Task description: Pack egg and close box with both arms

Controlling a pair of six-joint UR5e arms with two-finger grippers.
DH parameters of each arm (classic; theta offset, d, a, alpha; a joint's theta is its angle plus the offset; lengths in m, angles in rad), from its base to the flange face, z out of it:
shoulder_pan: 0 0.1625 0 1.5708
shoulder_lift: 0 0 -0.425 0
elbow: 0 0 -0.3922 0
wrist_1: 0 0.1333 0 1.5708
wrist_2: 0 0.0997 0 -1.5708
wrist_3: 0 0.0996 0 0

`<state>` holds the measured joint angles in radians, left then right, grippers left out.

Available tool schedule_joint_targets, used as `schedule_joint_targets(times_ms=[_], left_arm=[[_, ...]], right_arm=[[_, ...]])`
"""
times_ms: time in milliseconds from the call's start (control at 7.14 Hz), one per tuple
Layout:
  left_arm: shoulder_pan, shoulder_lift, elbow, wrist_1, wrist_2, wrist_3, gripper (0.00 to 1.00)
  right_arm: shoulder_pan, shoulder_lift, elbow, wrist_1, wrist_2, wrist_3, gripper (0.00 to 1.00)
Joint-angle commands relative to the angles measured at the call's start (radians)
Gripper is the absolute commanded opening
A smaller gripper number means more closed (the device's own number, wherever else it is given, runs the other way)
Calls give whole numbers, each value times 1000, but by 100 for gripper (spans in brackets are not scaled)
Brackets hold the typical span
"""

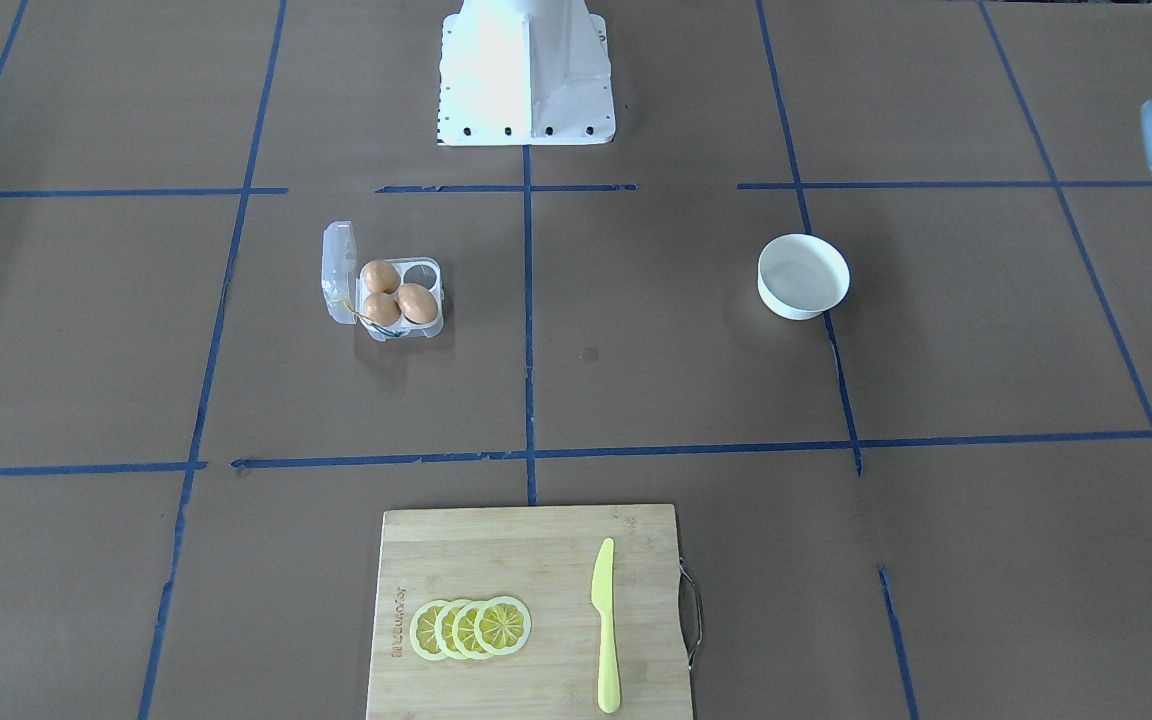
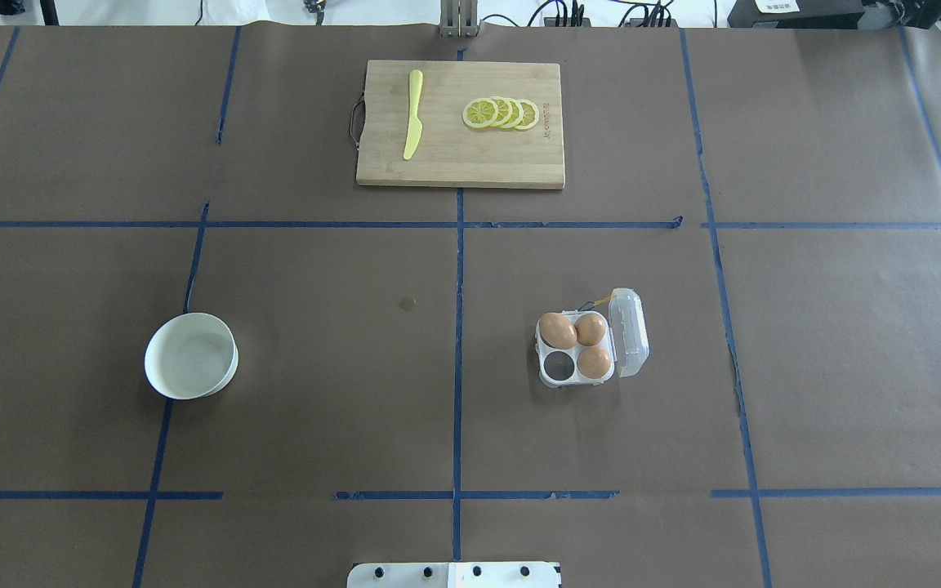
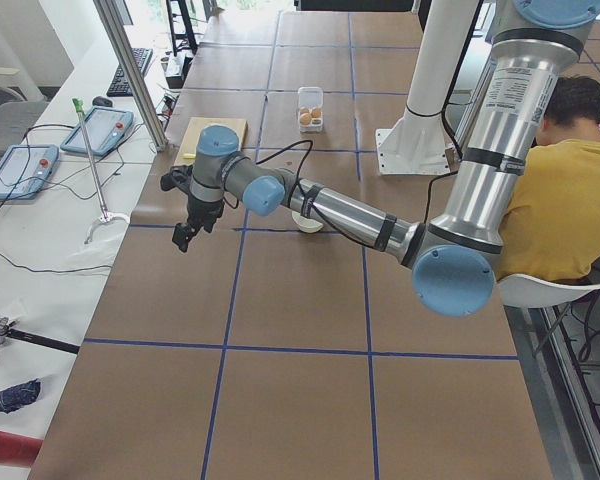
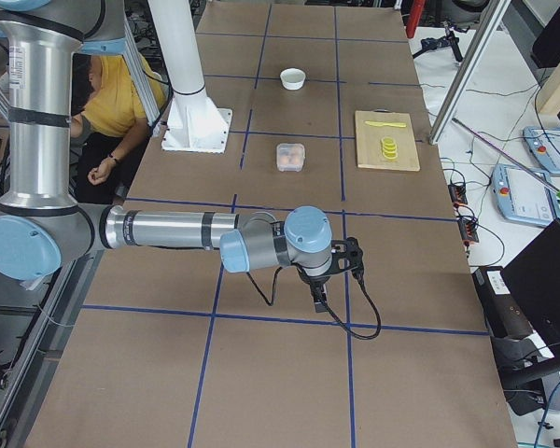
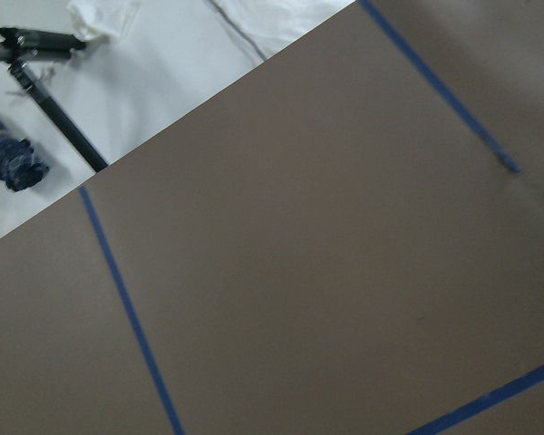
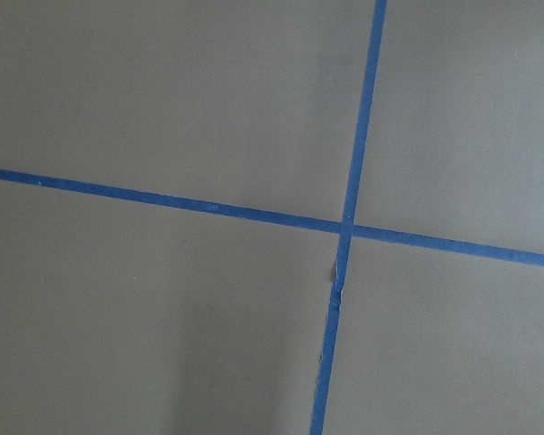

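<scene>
1. Nearest the robot, a white metal pedestal (image 2: 454, 574) with a row of bolt holes sits at the near edge of the worktop (image 2: 315, 392). The worktop is covered in brown paper ruled with blue tape lines.
2. The left arm (image 3: 350, 212), a silver tube with light-blue caps, stretches over the worktop's left end. Its black left end effector (image 3: 185, 236) hangs pointing down above bare paper; it is spread.
3. The right arm (image 4: 168, 229) reaches over the right end. The right end effector (image 4: 319, 301) also points down, but I cannot tell its state.
4. At mid-depth on the left stands a round, smooth white bowl (image 2: 191, 357).
5. At mid-depth, right of centre, the clear plastic box (image 2: 557, 369) lies with its hinged lid (image 2: 630, 331) swung open to the right. Matte tan eggs fill three cups: the far-left egg (image 2: 558, 330), the far-right egg (image 2: 590, 328) and the near-right egg (image 2: 595, 362). The near-left cup shows only its round hollow.
6. Farthest, a rectangular bamboo cutting board (image 2: 454, 163) carries a flat yellow plastic knife (image 2: 412, 114) and four overlapping lemon slices (image 2: 501, 113).
</scene>
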<state>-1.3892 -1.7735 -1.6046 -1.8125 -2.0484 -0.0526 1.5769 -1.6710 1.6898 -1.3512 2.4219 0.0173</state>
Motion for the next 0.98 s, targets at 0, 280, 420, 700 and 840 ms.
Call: schedule_joint_targets(times_ms=[0,280,420,700,840], left_arm=[[-88,87,32,7,-111,58,100],[-151,140,57,133,-278,185,100],[-190,141,52,203,-304,188,100],[-195,144,49,210,-311,191,100],[-194,143,48,208,-312,191,100]], right_arm=[[0,8,1,1,3,3,100],[-24,11,7,1,6,21,100],[-52,16,13,3,5,68,100],[-138,7,101,13,5,259,92],[-200,-10,134,79,5,411,69]])
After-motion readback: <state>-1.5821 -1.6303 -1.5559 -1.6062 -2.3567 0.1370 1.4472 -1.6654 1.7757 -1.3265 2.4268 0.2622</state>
